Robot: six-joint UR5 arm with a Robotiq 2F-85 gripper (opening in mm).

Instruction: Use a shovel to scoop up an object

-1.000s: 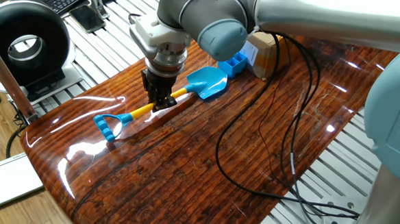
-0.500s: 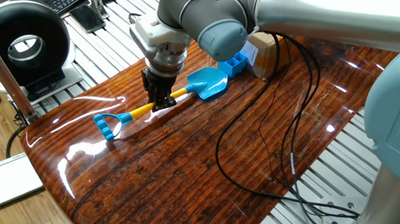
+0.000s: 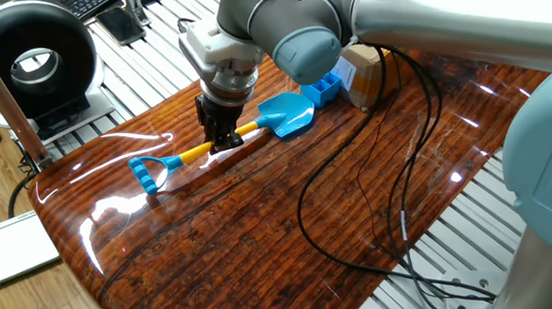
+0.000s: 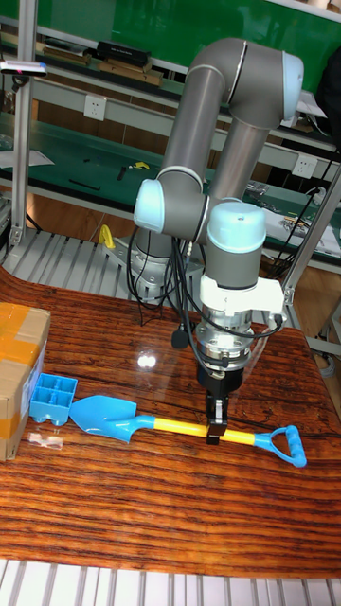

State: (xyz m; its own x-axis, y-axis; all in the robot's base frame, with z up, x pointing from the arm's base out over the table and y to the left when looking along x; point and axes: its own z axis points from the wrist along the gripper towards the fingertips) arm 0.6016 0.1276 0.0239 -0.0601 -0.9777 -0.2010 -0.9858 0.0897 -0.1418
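Note:
The shovel [image 3: 189,153] lies along the glossy wooden table [image 3: 262,240]. Its light-blue blade [image 3: 288,113] points at the object, a small blue four-compartment tray [image 3: 325,88]. The blue loop end [image 3: 149,172] is toward the table's near-left corner. My gripper [image 3: 221,140] stands vertical over the middle of the yellow shaft, fingers closed around it. In the tall fixed view the gripper [image 4: 216,429] clamps the shaft [image 4: 175,426], and the blade tip [image 4: 78,413] sits right at the tray [image 4: 52,396]. I cannot tell whether tip and tray touch.
A brown cardboard box [image 3: 366,74] stands right beside the tray. Black cables [image 3: 353,188] loop over the right half of the table. A black ring-shaped device [image 3: 34,58] sits off the table at the left. The table edge [image 3: 73,250] runs along the near side.

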